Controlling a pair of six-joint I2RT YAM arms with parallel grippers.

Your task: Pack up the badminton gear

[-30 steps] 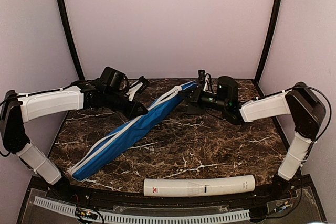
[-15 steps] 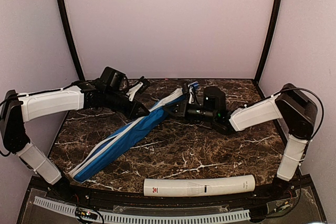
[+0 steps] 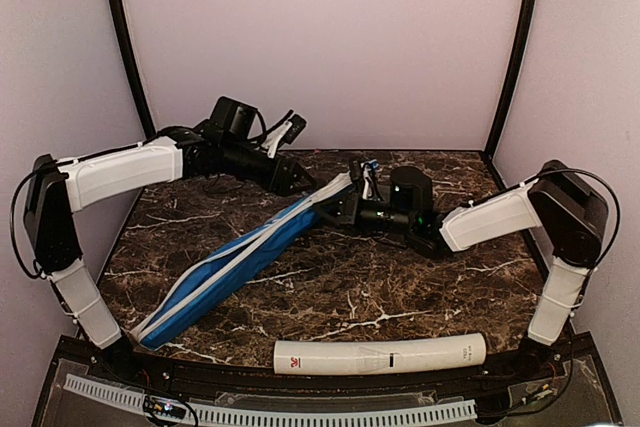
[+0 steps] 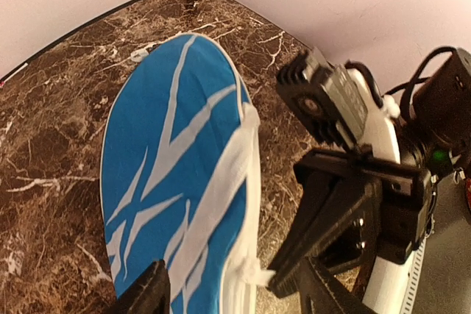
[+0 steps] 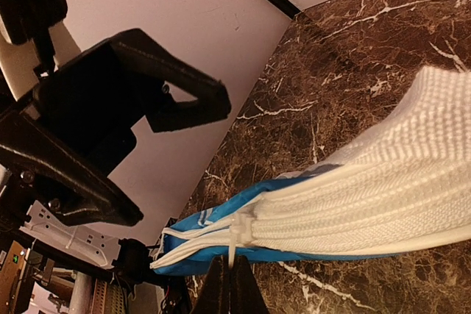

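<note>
A blue zip bag (image 3: pixel 240 262) with white trim lies slantwise across the dark marble desk (image 3: pixel 400 287), its narrow end near the near-left corner and its wide end up toward the middle of the far edge. The right gripper (image 3: pixel 335 209) is at that wide end, jaws pinched tight on the bag's white pull cord (image 5: pixel 234 237). The left gripper (image 3: pixel 300 180) hangs just above the same end from the far-left side, jaws standing wide with nothing held between them; the bag's white trim shows below the gap. A long white tube (image 3: pixel 380 355) lies along the near edge, well apart from the bag
</note>
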